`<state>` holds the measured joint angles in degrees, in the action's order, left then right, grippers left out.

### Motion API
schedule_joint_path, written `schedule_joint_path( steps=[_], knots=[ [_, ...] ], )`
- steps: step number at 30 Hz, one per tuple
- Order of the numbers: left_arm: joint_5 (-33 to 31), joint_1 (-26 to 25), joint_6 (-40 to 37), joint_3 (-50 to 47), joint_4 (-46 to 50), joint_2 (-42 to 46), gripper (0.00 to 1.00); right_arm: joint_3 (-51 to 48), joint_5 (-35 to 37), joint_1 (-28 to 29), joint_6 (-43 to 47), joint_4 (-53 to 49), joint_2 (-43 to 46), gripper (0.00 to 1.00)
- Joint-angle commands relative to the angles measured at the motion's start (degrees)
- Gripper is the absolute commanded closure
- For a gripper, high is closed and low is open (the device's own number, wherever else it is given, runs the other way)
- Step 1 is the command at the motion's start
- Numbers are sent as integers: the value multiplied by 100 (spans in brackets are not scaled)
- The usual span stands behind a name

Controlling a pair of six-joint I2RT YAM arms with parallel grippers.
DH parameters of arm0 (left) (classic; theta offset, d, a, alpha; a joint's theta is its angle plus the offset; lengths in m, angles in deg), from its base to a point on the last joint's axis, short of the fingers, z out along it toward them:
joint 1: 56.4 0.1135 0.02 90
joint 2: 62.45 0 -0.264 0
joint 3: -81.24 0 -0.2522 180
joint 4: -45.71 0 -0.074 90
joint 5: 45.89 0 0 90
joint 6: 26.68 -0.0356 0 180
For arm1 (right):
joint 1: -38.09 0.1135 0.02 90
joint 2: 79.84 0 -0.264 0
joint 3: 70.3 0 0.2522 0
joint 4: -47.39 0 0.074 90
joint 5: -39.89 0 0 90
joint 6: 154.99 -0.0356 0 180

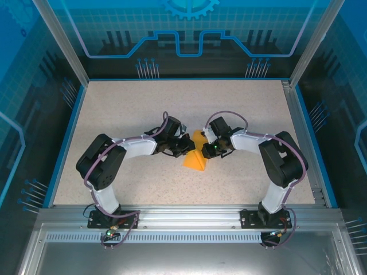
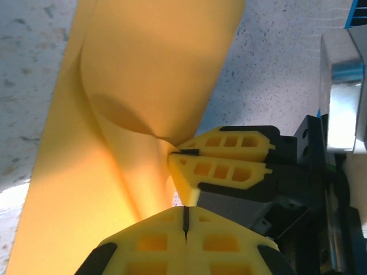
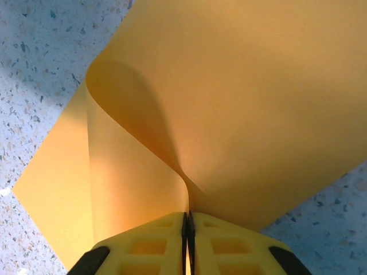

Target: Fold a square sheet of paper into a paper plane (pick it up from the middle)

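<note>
Where the two arms meet near the middle of the speckled table [image 1: 143, 103], the orange-yellow sheet of paper [image 1: 196, 160] is seen curled upward, its lower part lying on the surface. Its raised fold is pinched between the closed jaws of the right gripper [image 3: 187, 216], and the left gripper [image 2: 185, 211] is closed on nothing just beside it.

A desk [image 1: 143, 109] with a pale, speckled surface is seen. It is edged by a blue border [image 1: 66, 146] on its left, far and right sides and by a metal rail [image 1: 183, 213] along the near edge. Near its middle the orange-yellow square sheet of paper [image 1: 195, 163] is partly laid on the surface. A lower layer is spread flat with one corner pointed outward, while the rest is curled up off the desk.
</note>
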<state>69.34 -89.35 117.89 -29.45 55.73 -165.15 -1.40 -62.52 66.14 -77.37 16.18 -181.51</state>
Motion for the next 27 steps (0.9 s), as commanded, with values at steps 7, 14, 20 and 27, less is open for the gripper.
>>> schedule_joint_path(
  steps=[7, 14, 20, 27],
  knots=[
    [346, -8, 303, 112, -606, -453, 100, 127, 18, -54, 51, -169, -116, 88],
    [244, -3, 117, 196, -383, -610, 100, 142, 4, -59, 51, -187, -139, 88],
    [211, -2, 25, 219, -361, -855, 100, 155, -6, -54, 54, -186, -150, 88],
    [-16, -27, -160, 150, -52, -1036, 100, 132, -22, -66, 29, -161, -121, 86]
  ],
)
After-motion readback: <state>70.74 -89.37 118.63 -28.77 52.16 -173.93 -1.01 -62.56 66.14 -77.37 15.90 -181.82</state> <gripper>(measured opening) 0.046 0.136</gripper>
